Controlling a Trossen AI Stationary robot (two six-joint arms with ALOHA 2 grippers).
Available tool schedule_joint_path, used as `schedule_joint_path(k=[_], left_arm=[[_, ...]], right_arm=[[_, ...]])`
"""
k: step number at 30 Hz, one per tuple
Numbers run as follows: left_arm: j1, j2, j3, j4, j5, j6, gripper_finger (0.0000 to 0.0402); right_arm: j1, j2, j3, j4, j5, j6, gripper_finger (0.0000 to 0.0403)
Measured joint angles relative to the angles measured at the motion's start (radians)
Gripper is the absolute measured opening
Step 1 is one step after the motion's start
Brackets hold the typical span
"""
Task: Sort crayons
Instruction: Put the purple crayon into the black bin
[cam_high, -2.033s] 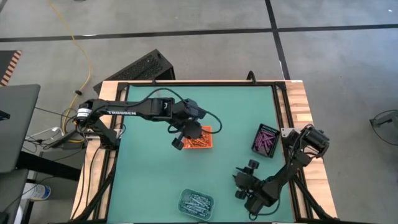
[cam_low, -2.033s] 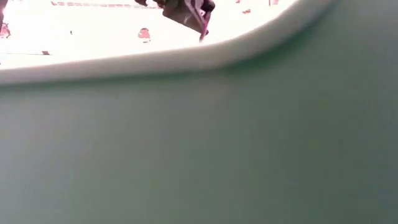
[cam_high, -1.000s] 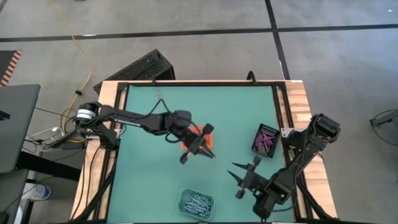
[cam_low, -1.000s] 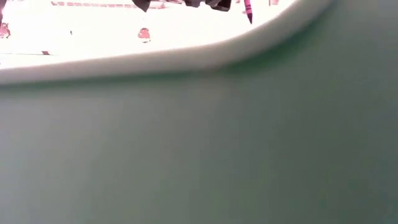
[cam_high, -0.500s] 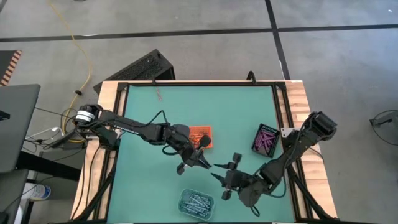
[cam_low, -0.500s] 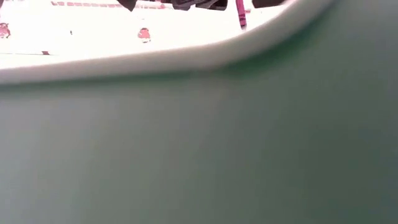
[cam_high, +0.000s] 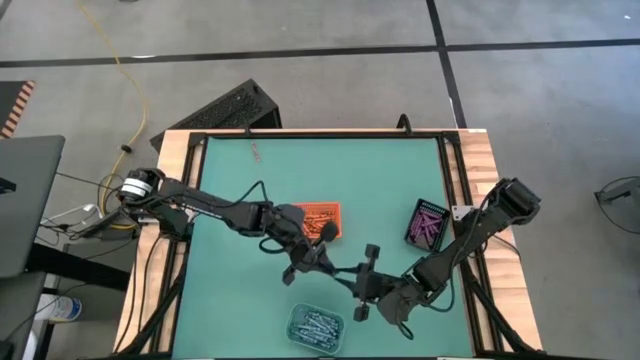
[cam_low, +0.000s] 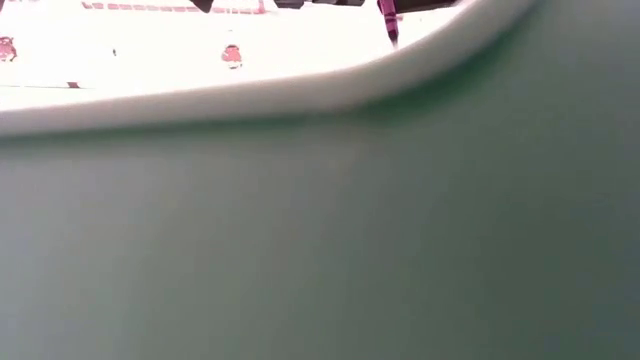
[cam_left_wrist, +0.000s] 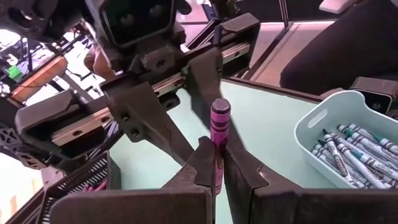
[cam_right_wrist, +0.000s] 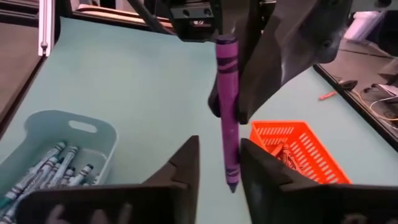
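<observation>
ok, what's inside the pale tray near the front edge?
The pale tray holds a heap of blue-grey crayons, lying loosely across each other. Whatever lies under the top layer is covered. The purple crayon is not in it; the left gripper holds that.

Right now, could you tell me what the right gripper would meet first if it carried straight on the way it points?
Most likely the purple crayon, which stands upright between the right gripper's part-open fingers, held by the shut left gripper just behind. Depth is hard to judge.
</observation>
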Motion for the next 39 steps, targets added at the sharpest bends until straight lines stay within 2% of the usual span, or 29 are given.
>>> schedule_joint_path(k=[8,16,21,25,30,35,39], left_arm=[[-0.001,0.000,0.000,-0.002,0.007,0.003,0.0000],[0.000,0.000,0.000,-0.008,0.005,0.010,0.0002],[0.000,0.000,0.000,-0.023,-0.015,0.026,0.0024],[0.001,0.000,0.000,-0.050,-0.073,0.036,0.0052],[0.004,0.000,0.001,-0.132,-0.162,0.057,0.0098],[0.024,0.000,0.001,-0.238,-0.164,0.016,0.0137],[0.032,0.000,0.001,-0.319,-0.156,-0.006,0.0151]], right_arm=[[0.004,0.000,0.000,0.006,0.000,-0.086,0.0010],[-0.006,0.000,0.000,0.006,-0.024,-0.127,0.0003],[-0.025,0.000,0.000,-0.027,-0.038,-0.127,0.0002],[-0.037,0.000,0.000,-0.089,-0.057,-0.115,0.0001],[-0.051,-0.018,0.000,-0.282,-0.117,-0.061,0.0001],[-0.058,-0.055,0.000,-0.576,-0.194,-0.032,0.0001],[-0.059,-0.105,0.000,-0.831,-0.246,-0.029,0.0000]])
